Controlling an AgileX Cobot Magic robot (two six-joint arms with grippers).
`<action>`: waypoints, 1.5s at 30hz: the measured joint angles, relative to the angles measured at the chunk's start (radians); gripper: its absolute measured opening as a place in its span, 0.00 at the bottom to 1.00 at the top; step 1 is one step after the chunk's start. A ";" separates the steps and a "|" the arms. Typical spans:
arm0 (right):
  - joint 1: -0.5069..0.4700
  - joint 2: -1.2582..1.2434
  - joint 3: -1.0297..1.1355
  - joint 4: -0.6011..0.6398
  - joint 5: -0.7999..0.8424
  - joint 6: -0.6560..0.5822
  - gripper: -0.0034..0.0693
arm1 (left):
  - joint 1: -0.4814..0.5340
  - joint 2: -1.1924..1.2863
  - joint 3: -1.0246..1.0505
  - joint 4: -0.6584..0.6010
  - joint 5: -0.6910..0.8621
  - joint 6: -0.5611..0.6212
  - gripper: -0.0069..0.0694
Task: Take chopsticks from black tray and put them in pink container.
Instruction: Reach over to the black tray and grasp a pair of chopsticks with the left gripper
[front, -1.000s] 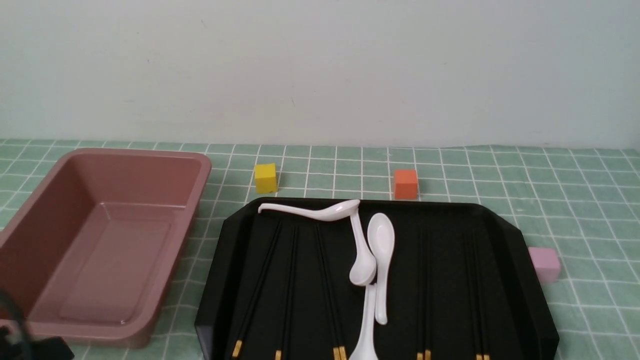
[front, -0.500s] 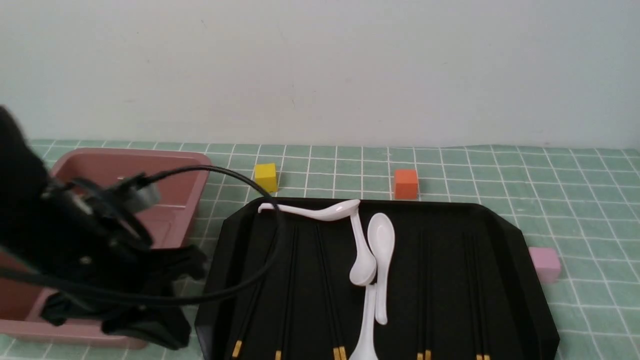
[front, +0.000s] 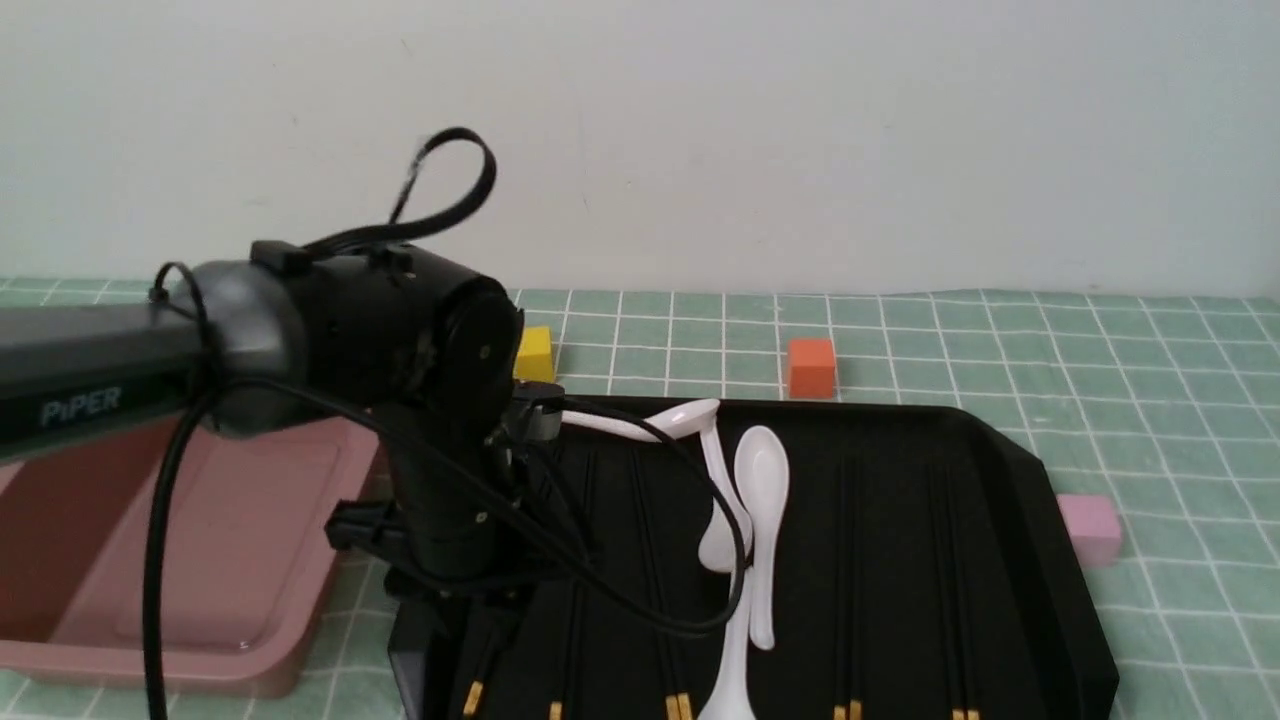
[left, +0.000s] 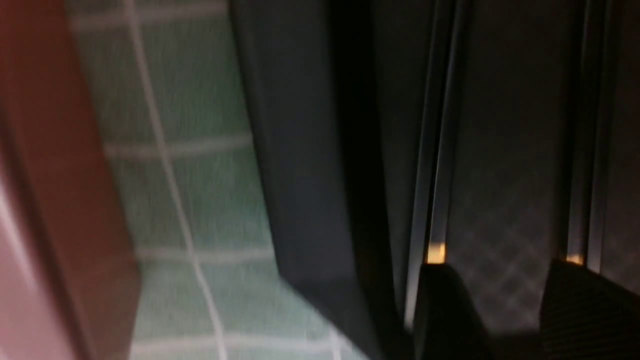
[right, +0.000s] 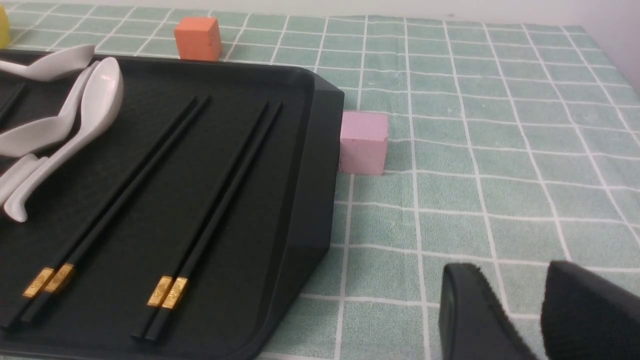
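1. The black tray (front: 900, 560) lies on a green checked cloth (front: 1180, 400). Every place below is given from the tray.
2. The chopsticks (right: 224, 195) lie lengthwise on the tray's floor, singly and in pairs. They sit on both sides of the white spoons (front: 762, 480) at its middle, with their gold ends toward its near edge.
3. The pink container (front: 240, 540) stands just beside the tray's left edge, with a strip of cloth between them.
4. The left arm (front: 350, 330) reaches over the tray's left part, its wrist pointing down near the near-left corner.
5. The left gripper (left: 500, 265) is low over the floor just inside the left rim. Its fingers are spread with only bare floor between them, and a gold chopstick end lies just beyond each fingertip. I cannot tell whether it touches the floor.
6. The right gripper (right: 512, 267) is off the tray, over the cloth beyond the near-right corner. Its fingers are parted by a narrow gap and hold nothing.
7. A yellow cube (front: 535, 352) and an orange cube (front: 811, 367) sit beyond the far edge. A pale pink cube (front: 1088, 528) sits just beside the right edge.
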 joint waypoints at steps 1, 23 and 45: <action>0.000 0.000 0.000 0.000 0.000 0.000 0.38 | 0.000 0.004 0.000 0.003 -0.008 0.000 0.49; 0.000 0.000 0.000 0.000 0.000 0.000 0.38 | 0.000 0.157 -0.024 0.082 -0.129 -0.008 0.48; 0.000 0.000 0.000 0.000 0.000 0.000 0.38 | 0.025 -0.165 -0.006 0.081 0.012 -0.138 0.21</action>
